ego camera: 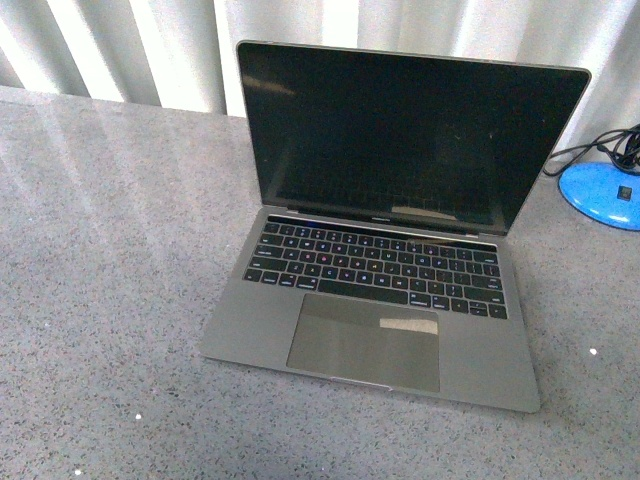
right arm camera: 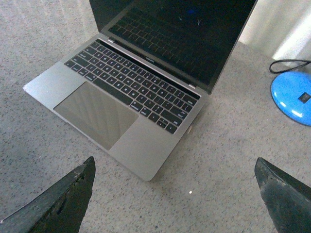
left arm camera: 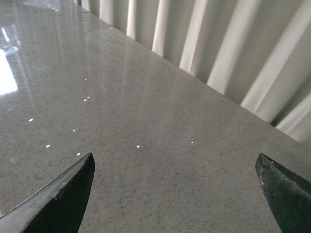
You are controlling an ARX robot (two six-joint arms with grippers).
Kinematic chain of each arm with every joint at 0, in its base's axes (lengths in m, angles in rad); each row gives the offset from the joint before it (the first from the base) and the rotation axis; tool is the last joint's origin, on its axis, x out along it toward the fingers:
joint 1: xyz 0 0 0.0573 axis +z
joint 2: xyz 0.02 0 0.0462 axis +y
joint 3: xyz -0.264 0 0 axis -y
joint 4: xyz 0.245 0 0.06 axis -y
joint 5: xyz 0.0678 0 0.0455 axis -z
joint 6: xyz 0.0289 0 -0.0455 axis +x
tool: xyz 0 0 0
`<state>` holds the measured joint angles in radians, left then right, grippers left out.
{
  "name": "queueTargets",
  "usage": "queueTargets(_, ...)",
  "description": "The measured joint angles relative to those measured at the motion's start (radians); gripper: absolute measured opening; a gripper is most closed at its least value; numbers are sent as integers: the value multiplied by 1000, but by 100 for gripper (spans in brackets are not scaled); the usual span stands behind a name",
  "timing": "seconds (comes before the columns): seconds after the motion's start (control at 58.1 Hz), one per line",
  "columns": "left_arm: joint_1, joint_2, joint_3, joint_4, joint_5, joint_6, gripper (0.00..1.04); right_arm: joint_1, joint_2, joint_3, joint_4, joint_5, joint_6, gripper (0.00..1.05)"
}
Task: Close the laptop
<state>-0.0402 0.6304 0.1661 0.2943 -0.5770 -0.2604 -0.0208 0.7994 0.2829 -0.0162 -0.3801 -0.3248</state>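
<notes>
Laptop [ego camera: 395,225] sits open on the grey speckled table [ego camera: 110,300], screen black, lid toward the pale curtain [ego camera: 120,50]. You get a tiny wordmark under the screen and white key legends, all too small to read. Blue disc [ego camera: 603,193] with black cable [ego camera: 575,152] lies just right of the lid; its dark label is illegible. Your left gripper [left arm camera: 175,194] hangs with fingers far apart over bare table; your right gripper [right arm camera: 175,194], equally spread, hovers near the laptop's front corner, gripping nothing.
</notes>
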Motion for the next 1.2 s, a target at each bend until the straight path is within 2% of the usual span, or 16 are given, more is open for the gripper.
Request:
queueTargets(0.465, -37, 456, 181, 337, 244, 206, 98, 71, 374, 171, 217, 77, -111, 95)
queueTargets(0.62, -35, 587, 280, 373, 320, 251, 98, 87, 455, 226, 274, 92, -145, 95)
queueTargets(0.826, -55, 753, 440, 379, 360, 322, 98, 95, 583, 360, 291, 109, -193, 95)
queueTargets(1.205, -166, 1014, 718, 330, 483, 469, 98, 96, 780, 655, 216, 122, -227, 95)
